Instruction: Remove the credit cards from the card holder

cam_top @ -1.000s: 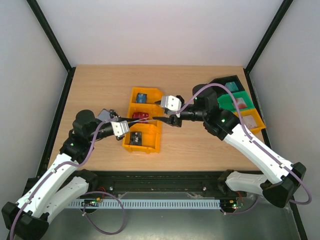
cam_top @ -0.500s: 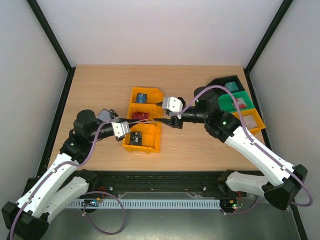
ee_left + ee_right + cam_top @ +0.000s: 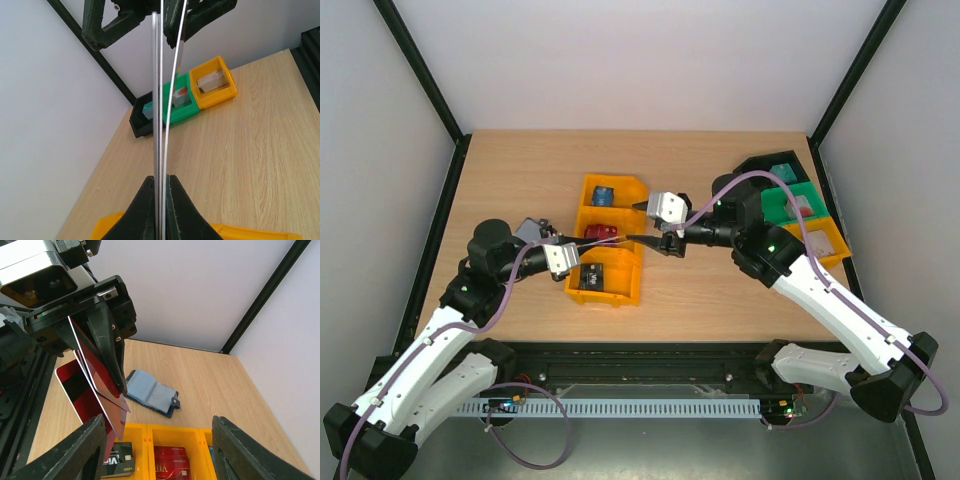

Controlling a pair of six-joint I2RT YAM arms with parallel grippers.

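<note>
Shifted since the earlier frame: only the right arm, slightly, its wrist drawn a little toward the right; the left arm is unchanged.

Left end effector point(image 3: 160, 186): clamped tight on the near edge of a small stack of cards point(image 3: 95, 385), held on edge above the yellow bin point(image 3: 620, 296).

Cards, held: red faces are seen from the right wrist, three thin edges from the left wrist. They are fanned apart at the free end, and one is bowed. Judged light, stiff but springy, with smooth and slippery faces. One card is best taken at its free far edge, flat between the pads, well clear of the left fingers; a light pinch may slide off, and neighbouring cards may be dragged along.

Right end effector point(image 3: 666, 244): fingers apart, nothing held, standing just beside the free end of the stack.

Cards, already placed: a dark one, a red one and a blue one are laid in separate compartments of the bin.

Card holder point(image 3: 150, 395): lying open on the counter point(image 3: 520, 160) behind the left arm, light blue inside up, apart from the bin.

Far right: black, green and orange trays point(image 3: 185, 97), untouched.
</note>
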